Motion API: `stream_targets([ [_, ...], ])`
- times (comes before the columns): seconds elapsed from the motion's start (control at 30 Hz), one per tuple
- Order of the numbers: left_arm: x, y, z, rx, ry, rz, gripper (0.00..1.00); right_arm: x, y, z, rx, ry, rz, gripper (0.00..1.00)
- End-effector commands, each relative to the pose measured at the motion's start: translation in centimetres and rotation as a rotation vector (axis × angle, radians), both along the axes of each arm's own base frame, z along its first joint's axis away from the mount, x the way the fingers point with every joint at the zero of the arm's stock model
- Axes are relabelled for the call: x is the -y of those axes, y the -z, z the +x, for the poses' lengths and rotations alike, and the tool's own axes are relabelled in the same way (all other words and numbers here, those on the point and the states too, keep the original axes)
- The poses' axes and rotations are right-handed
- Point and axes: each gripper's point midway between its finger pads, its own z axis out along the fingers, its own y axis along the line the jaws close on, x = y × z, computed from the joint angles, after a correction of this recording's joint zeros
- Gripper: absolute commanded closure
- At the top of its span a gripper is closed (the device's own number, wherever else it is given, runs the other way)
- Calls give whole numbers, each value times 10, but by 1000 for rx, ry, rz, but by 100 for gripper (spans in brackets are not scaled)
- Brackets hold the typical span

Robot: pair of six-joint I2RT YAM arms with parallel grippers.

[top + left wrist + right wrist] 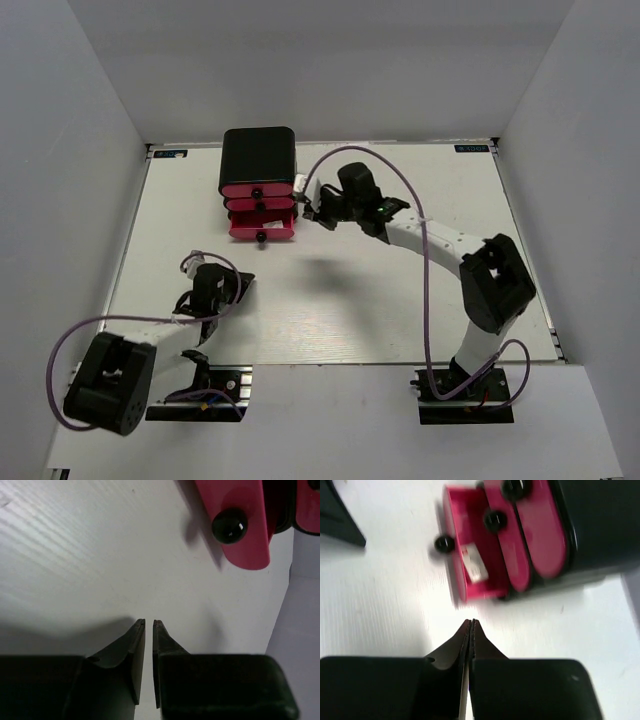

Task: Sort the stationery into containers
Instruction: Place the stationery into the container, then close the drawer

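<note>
Overhead, the containers (260,196), 3 pink-red drawers in 1 black box (258,150), stand at the far side of the table (400,300). The lowest drawer (262,228) is drawn out toward the arms, presumably so items can drop in from above. The right gripper (312,208) hangs just beside the containers on their right. The left gripper (228,285) sits low just in front of the drawn-out drawer.

From the left wrist, its jaws stand a thin slit apart with nothing between them, above bare table, facing a drawer knob (229,525).

From the right wrist, the jaws are pressed together and empty. The small white block (475,563) lies inside the drawn-out drawer, so that piece looks sorted. No other stationery shows in any view.
</note>
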Motion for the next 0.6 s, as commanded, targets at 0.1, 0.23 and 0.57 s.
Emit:
stream_targets([
  [0.1,14,-34,57,85,-60,-109,76,63,11,3,-71,153,8,100],
  [0.23,20,-28,75,69,-87,-151,75,94,21,-4,-101,206,1,100],
  [0.57,31,-30,106,12,-95,-138,69,124,21,-3,-126,264,33,100],
])
